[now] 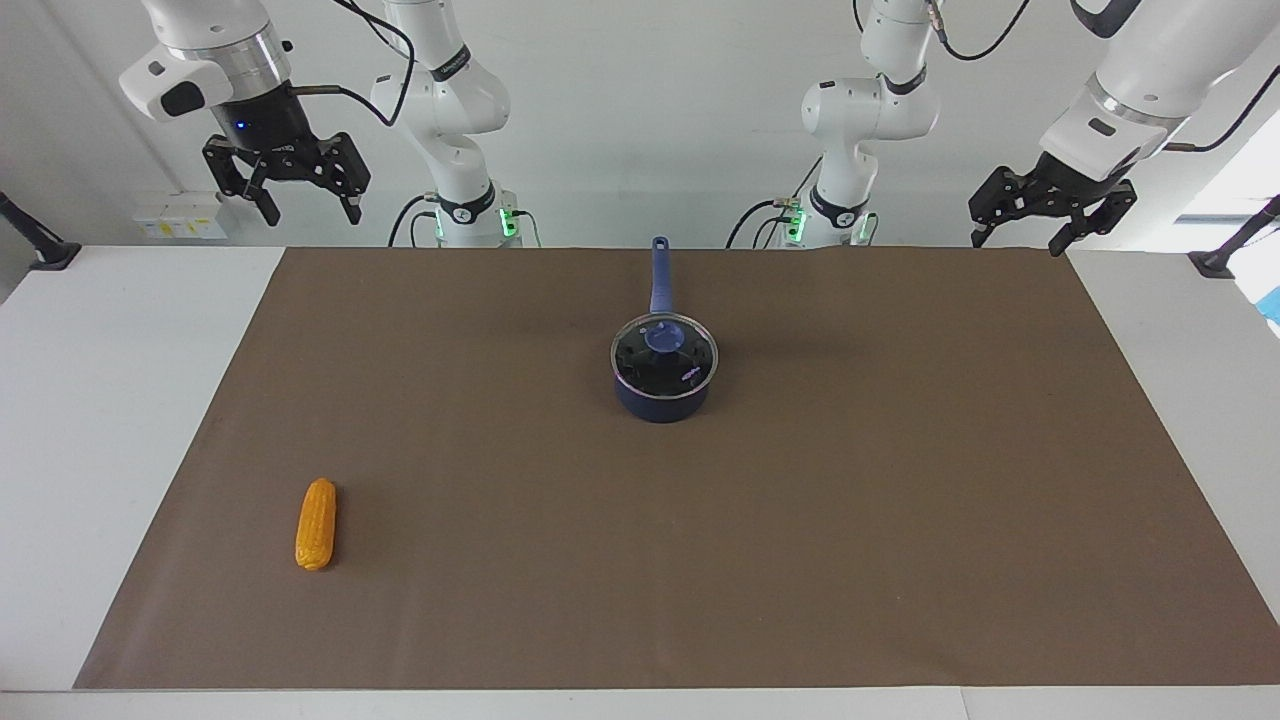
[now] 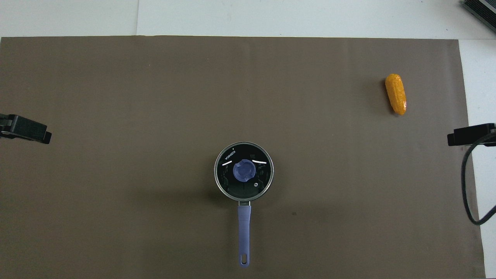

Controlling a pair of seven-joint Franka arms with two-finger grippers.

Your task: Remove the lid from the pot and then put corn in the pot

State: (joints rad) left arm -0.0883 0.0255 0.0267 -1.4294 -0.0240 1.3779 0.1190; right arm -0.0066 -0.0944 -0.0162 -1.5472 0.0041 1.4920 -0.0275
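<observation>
The dark blue pot stands mid-table on the brown mat, its long handle pointing toward the robots. The glass lid with a blue knob sits closed on it. The orange-yellow corn lies farther from the robots than the pot, toward the right arm's end. My left gripper hangs open high over the mat's edge at the left arm's end. My right gripper hangs open high at the right arm's end. Both are well away from pot and corn.
The brown mat covers most of the white table. A black cable loops at the right arm's end. Black clamp mounts sit at both table ends near the robots.
</observation>
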